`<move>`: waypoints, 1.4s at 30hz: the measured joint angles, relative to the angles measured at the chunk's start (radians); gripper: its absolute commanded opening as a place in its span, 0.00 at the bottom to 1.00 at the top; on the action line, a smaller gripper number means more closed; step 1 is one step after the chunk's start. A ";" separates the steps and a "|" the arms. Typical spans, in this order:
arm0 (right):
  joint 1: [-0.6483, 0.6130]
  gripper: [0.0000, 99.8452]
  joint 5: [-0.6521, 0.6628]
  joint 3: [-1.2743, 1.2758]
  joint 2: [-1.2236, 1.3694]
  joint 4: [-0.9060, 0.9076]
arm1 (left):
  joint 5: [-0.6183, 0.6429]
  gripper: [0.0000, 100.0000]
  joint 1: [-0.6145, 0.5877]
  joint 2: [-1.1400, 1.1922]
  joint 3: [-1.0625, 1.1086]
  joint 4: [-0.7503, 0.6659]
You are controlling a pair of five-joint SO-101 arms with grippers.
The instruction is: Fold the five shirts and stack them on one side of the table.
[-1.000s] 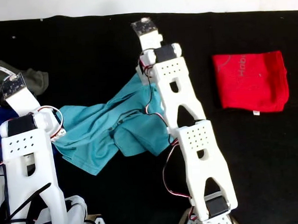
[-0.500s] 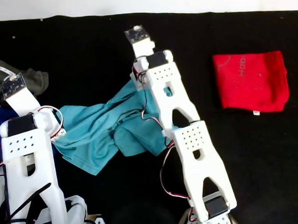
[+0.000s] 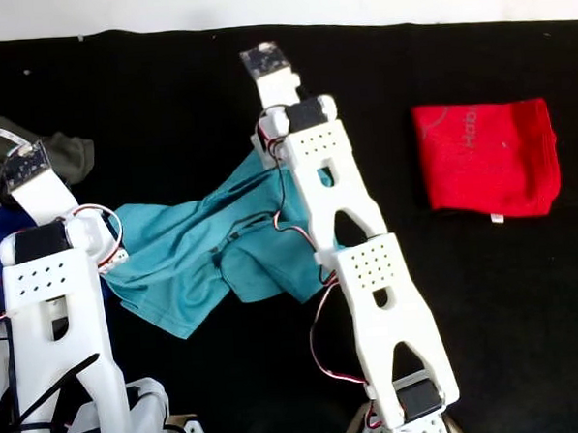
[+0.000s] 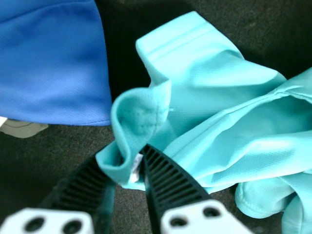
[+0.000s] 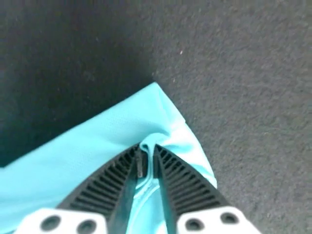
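Note:
A crumpled teal shirt (image 3: 213, 250) lies stretched across the middle of the black table (image 3: 487, 293). My left gripper (image 4: 130, 168) is shut on a bunched edge of the teal shirt (image 4: 214, 97) at its left end. My right gripper (image 5: 145, 163) is shut on a corner of the teal shirt (image 5: 97, 146) at its far right end, near the table's back. A folded red shirt (image 3: 488, 158) lies flat at the right. A blue shirt (image 4: 48, 58) sits beside the left gripper, and an olive shirt (image 3: 68, 155) lies at the far left.
The right arm (image 3: 359, 252) crosses over the teal shirt's right part. The left arm (image 3: 52, 316) stands at the front left. Bare black cloth lies in front of the red shirt and along the table's back.
The right gripper has moved left and slightly toward the back and closed on the teal shirt's corner. The left arm has not moved.

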 measured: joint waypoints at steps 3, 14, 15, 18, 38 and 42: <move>0.000 0.01 0.000 -0.002 0.000 0.000 | 0.000 0.01 0.000 0.000 0.000 0.000; 0.086 0.01 0.000 -0.233 -0.080 0.242 | 0.000 0.01 0.003 0.000 -0.086 0.044; 0.103 0.01 0.000 -0.241 -0.104 0.264 | 0.000 0.01 0.012 0.000 -0.121 0.072; 0.152 0.01 0.006 -0.247 -0.166 0.296 | -0.035 0.01 0.071 0.015 -0.233 0.176; 0.295 0.01 0.025 0.014 -0.520 0.308 | -0.078 0.20 0.149 0.563 -0.893 0.618; 0.301 0.01 0.025 0.255 -0.707 0.308 | -0.078 0.20 0.146 0.572 -0.987 0.623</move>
